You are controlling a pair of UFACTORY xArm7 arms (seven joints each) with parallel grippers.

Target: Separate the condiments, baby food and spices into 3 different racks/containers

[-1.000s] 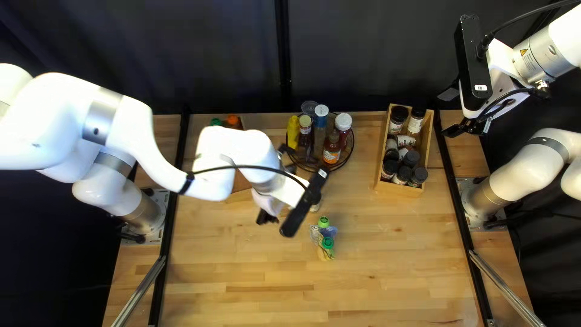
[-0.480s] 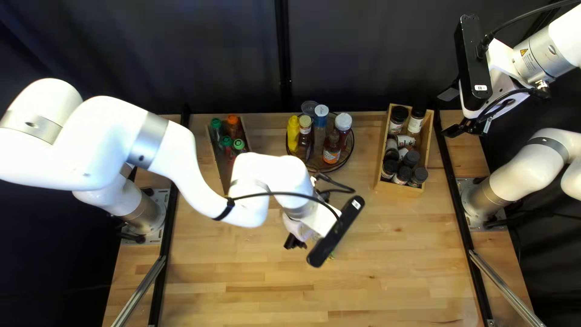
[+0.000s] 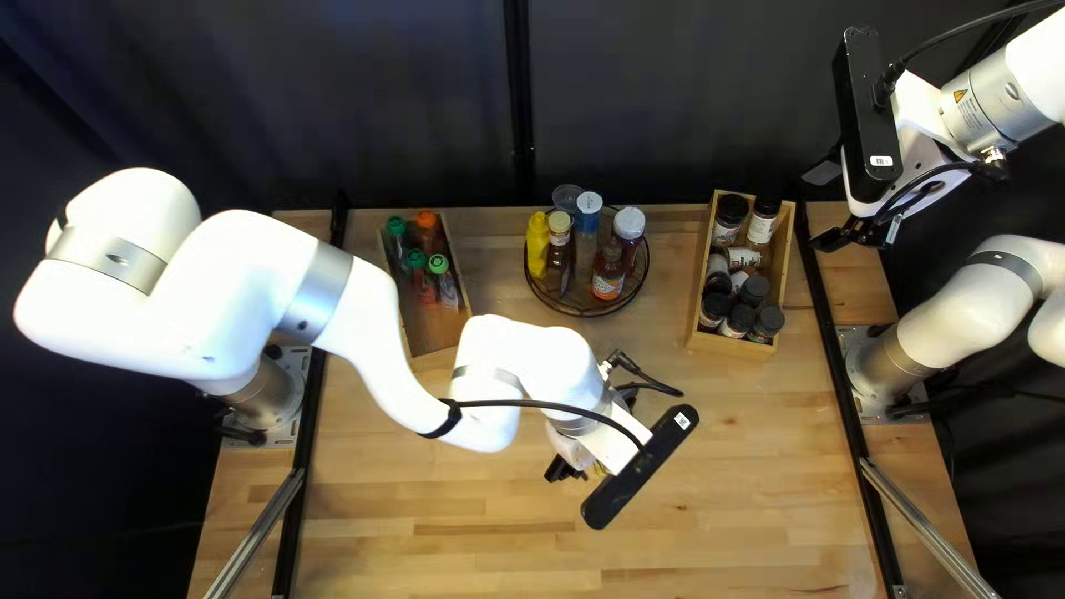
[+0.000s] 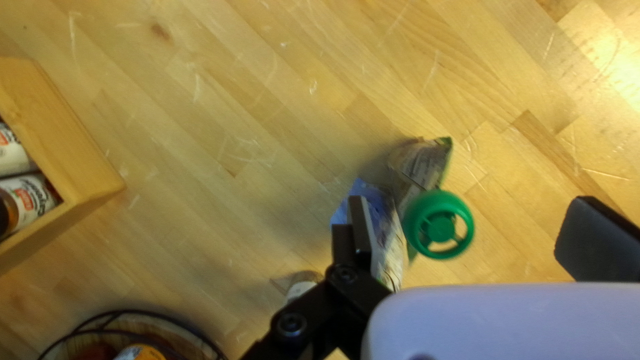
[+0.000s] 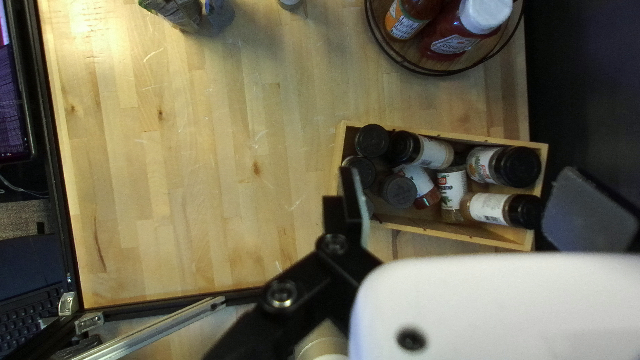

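Top left view: the left gripper (image 3: 566, 469) is low over the table (image 3: 777, 488). Past it stand a box (image 3: 435, 331) of 4 bottles (image 3: 416, 261), a round rack (image 3: 575, 298) of condiments (image 3: 607, 274) and a crate (image 3: 730, 346) of spice jars (image 3: 754, 291); the right gripper (image 3: 823, 206) is near the crate.

Left wrist view: fingers wide apart, 1 green-capped pouch (image 4: 421, 165) between them, 1 blue pouch (image 4: 385, 227) beside it.

Right wrist view: fingers apart.

The right wrist view's edge cuts off the pouches (image 5: 179, 13) and round rack (image 5: 493, 48).
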